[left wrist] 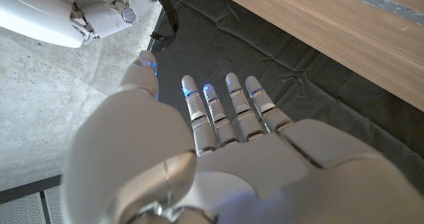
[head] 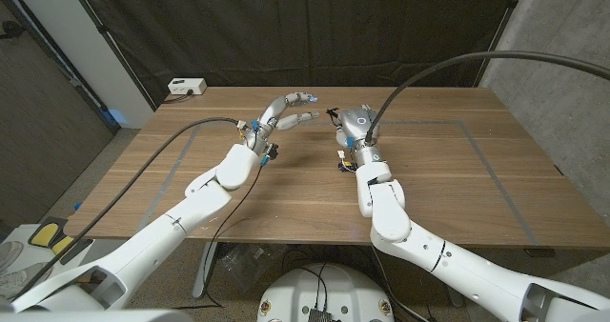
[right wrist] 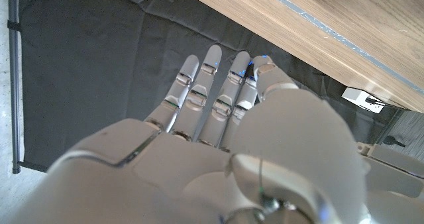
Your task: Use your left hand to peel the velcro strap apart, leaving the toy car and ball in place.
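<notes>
Hovering over the wooden table (head: 429,184), left hand (head: 286,112) and right hand (head: 351,124), the left empty, the right holding a thin black object, fingers extended.

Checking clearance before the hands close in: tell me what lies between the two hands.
In the head view, the end of the thin black object held by the right hand shows in the gap between the left hand and right hand.
</notes>
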Available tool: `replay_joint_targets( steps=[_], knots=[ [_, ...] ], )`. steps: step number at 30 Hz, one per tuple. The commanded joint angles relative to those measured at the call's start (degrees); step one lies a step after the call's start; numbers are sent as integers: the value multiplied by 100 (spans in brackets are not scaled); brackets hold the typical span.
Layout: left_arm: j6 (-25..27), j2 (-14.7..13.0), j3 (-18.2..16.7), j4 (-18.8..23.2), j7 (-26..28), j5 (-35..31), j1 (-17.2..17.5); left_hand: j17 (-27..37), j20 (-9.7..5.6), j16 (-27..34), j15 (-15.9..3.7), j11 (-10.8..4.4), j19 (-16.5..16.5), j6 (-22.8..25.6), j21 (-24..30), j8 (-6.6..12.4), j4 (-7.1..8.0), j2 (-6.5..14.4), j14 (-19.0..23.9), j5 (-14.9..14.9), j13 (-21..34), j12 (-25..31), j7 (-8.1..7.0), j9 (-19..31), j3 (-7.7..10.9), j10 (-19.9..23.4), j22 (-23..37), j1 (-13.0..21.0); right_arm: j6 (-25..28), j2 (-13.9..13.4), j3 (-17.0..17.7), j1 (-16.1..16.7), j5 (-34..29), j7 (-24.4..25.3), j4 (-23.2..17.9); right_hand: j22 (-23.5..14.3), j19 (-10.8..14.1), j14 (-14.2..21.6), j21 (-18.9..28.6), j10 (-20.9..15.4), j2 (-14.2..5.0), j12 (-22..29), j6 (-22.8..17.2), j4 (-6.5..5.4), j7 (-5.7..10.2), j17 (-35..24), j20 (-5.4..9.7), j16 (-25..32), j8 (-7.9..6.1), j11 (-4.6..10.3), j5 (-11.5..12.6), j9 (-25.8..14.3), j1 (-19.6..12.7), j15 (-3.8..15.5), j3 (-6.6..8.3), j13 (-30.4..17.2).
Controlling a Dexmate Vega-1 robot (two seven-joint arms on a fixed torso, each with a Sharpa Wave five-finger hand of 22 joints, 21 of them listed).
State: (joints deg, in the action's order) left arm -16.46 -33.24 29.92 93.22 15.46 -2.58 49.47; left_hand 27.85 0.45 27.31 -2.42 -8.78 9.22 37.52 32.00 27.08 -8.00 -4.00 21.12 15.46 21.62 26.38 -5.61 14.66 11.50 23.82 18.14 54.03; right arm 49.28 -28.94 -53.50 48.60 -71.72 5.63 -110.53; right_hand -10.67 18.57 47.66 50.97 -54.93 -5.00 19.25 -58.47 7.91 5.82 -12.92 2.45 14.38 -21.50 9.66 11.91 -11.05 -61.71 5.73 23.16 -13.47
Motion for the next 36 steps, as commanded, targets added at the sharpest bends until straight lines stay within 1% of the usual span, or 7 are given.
replay_joint_targets(
  steps=[1, 11, 16, 22, 29, 31, 36],
  knots=[
    [47, 301, -10, 29, 545, -157, 172, 231, 12, 210, -483, -14, 85, 243, 115, 191, 3, 4, 127, -8, 184, 225, 50, 112, -106, 198, 68, 122, -116, 63, 89, 103, -261, -126, -59, -13, -32, 69, 31, -55, -31, 23, -444, 20, -55, -17, 266, -39, -25, 4, 39, -24, -22, 776, 21, -12],
    [112, 452, -24, 90, 889, -279, 282, 622, 27, 569, -557, -50, 149, 595, 287, 490, 19, 26, 248, -12, 479, 571, 81, 280, -263, 416, 177, 282, -243, 83, 90, 176, -684, -200, -73, -12, -55, 67, 35, -63, -26, 18, -452, 28, -43, -20, 274, -54, -15, 24, 38, -23, -26, 784, 24, -17],
    [157, 458, -16, 142, 938, -333, 297, 732, 28, 663, -561, -73, 169, 619, 341, 548, 21, 38, 254, -11, 560, 651, 73, 329, -302, 432, 209, 335, -342, 101, 156, 246, -748, -159, -110, -12, -70, 71, 37, -62, -25, 12, -458, 34, -30, -24, 275, -60, -10, 29, 38, -23, -31, 785, 26, -20],
    [205, 469, -2, 177, 987, -392, 303, 849, 64, 770, -578, -82, 194, 658, 404, 611, 19, 79, 278, -9, 644, 739, 95, 376, -325, 460, 243, 416, -387, 124, 130, 281, -1155, -253, -76, -12, -93, 70, 39, -71, -25, 10, -468, 40, -27, -29, 274, -69, -4, 43, 36, -22, -36, 791, 27, -27],
    [289, 457, 27, 231, 1078, -532, 334, 1005, 27, 922, -632, -125, 262, 685, 493, 698, -36, 151, 335, -1, 763, 878, 28, 452, -313, 528, 263, 666, -539, 149, 236, 365, -1216, -200, -99, -12, -107, 70, 41, -70, -25, 6, -477, 41, -25, -33, 273, -75, -1, 63, 34, -22, -36, 790, 26, -33],
    [286, 425, 47, 243, 1084, -608, 326, 1057, 42, 951, -610, -87, 249, 563, 506, 672, -24, 145, 295, -14, 799, 889, 18, 473, -341, 469, 266, 677, -568, 169, 265, 380, -1220, -190, -89, -12, -112, 69, 42, -69, -22, 4, -475, 43, -21, -34, 272, -78, 2, 64, 33, -22, -36, 790, 25, -34],
    [291, 288, 107, 352, 1059, -872, 314, 1093, 96, 873, -557, -3, 56, 20, 509, 550, 59, -39, 31, -46, 951, 878, 12, 557, -561, 60, 270, 549, -636, 213, 346, 404, -1139, -138, -57, -12, -124, 66, 42, -67, -18, -2, -482, 45, -26, -36, 271, -83, 4, 66, 32, -22, -37, 792, 23, -33]
  ],
)
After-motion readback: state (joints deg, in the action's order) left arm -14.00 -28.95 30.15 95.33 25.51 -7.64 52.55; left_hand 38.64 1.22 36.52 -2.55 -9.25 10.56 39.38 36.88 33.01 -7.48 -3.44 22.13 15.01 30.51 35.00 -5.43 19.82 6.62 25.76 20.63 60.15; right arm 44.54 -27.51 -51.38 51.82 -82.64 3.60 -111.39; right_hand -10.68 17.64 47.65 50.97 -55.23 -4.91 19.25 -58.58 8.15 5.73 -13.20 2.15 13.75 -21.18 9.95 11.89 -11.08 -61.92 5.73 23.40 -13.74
